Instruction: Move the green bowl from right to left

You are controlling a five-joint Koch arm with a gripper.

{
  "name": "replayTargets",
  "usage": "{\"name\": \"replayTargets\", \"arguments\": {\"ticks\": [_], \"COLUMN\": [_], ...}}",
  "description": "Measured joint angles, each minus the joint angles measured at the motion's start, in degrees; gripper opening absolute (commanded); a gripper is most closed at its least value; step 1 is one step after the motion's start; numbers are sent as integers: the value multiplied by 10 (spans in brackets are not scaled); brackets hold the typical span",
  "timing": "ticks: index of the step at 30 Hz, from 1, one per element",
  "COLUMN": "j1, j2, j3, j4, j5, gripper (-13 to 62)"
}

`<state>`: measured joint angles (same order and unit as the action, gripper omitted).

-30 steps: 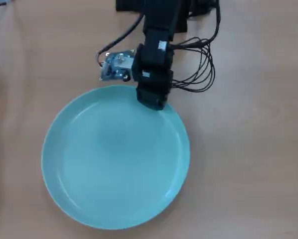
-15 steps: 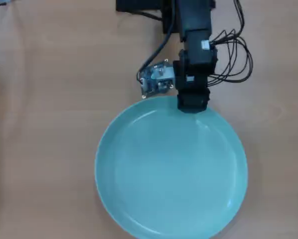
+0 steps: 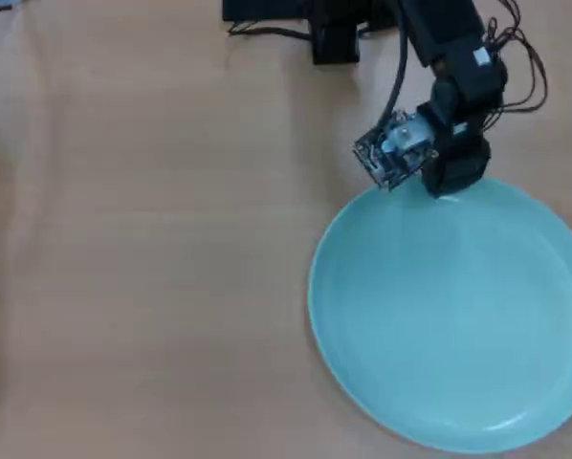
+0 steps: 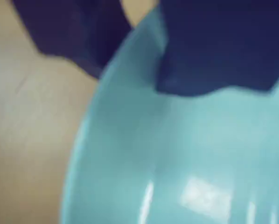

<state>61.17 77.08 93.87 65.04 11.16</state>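
end effector lowered, jaws parted

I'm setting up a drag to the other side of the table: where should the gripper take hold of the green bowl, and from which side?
Grip the green bowl at its low raised rim, on the edge nearest the arm, top in the overhead view. It is far too wide to span, so one jaw probably goes inside the rim and one outside, coming down from above, as the gripper already straddles it in the wrist view.

The green bowl is showing a plain, glossy pale turquoise with white glints near its lower edge in the overhead view. The table is showing light tan wood grain. The gripper is looking black, its wrist board silvery grey, with black cables trailing.
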Motion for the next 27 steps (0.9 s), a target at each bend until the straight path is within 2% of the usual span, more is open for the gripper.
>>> {"name": "replayTargets", "arguments": {"ticks": [11,27], "j1": [-119,-173], "j2": [-1,-3], "j3": [-13,-25], "j4": [0,0], "j5": [0,0], "gripper": [-78,-78]}}
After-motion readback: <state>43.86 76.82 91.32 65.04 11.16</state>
